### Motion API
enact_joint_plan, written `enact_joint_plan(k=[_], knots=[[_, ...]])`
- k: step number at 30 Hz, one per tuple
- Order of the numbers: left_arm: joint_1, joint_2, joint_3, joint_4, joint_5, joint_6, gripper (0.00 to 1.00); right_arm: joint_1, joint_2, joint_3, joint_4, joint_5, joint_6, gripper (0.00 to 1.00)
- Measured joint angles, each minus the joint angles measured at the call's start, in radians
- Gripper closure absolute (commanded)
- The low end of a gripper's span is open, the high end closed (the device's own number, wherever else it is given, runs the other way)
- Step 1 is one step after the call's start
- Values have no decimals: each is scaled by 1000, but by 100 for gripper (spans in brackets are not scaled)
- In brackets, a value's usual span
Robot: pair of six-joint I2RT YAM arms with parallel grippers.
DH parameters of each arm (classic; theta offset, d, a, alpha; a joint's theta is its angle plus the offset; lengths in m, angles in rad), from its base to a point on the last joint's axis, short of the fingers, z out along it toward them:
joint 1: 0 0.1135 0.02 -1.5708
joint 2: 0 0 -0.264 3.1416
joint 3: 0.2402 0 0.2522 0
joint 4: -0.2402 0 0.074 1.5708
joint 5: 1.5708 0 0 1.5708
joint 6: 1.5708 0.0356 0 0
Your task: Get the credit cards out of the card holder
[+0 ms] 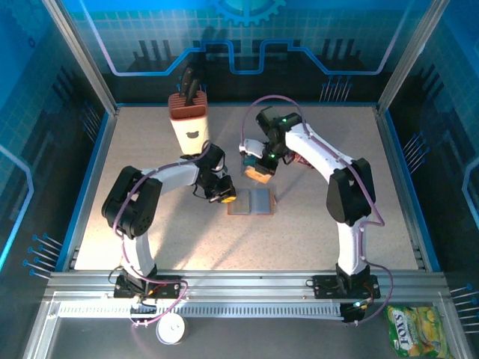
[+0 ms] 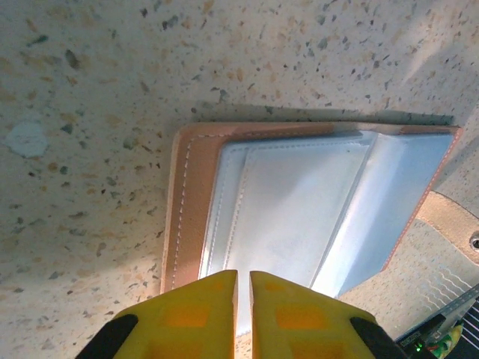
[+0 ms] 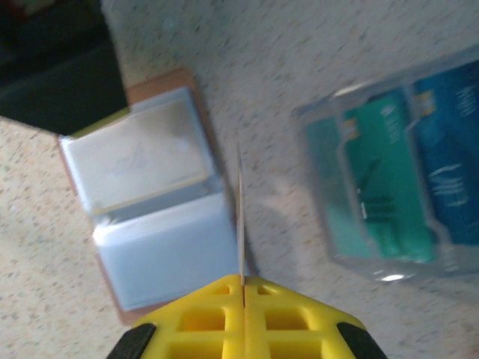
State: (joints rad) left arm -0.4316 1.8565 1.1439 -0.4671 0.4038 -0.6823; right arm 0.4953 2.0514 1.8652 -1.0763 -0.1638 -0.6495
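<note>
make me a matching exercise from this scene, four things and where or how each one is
Things:
1. card holder
2. thin card
3. teal and blue cards
4. snack packet

Places or states:
A. beside the right arm's base
B. pinched edge-on in the right gripper
C. lying open on the table
D. lying flat behind clear plastic

Pairs: 1-C, 2-B, 3-D, 4-A

Tall knife block (image 1: 188,123) behind left hand (image 1: 223,197), table (image 1: 299,247) open near front
</note>
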Motion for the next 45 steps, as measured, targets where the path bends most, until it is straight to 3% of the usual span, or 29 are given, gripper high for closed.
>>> enact_joint_plan(k=[11,15,31,36,45], knots=[[0,-16,0,-13,-7,-23,87,-70,243,488,-119,9,-93,100],[0,-16,0,-26,-7,-25,87,-87,297,593,-138,14,-127,100],[0,-16,0,-51,-8,-26,87,-97,365,597,-87,61,-201,100],[0,-18,0,-51,-8,-26,87,-97,382,594,-68,77,-204,81],[0,-19,-1,-51,-15,-30,86,-97,382,534,49,148,-186,78]])
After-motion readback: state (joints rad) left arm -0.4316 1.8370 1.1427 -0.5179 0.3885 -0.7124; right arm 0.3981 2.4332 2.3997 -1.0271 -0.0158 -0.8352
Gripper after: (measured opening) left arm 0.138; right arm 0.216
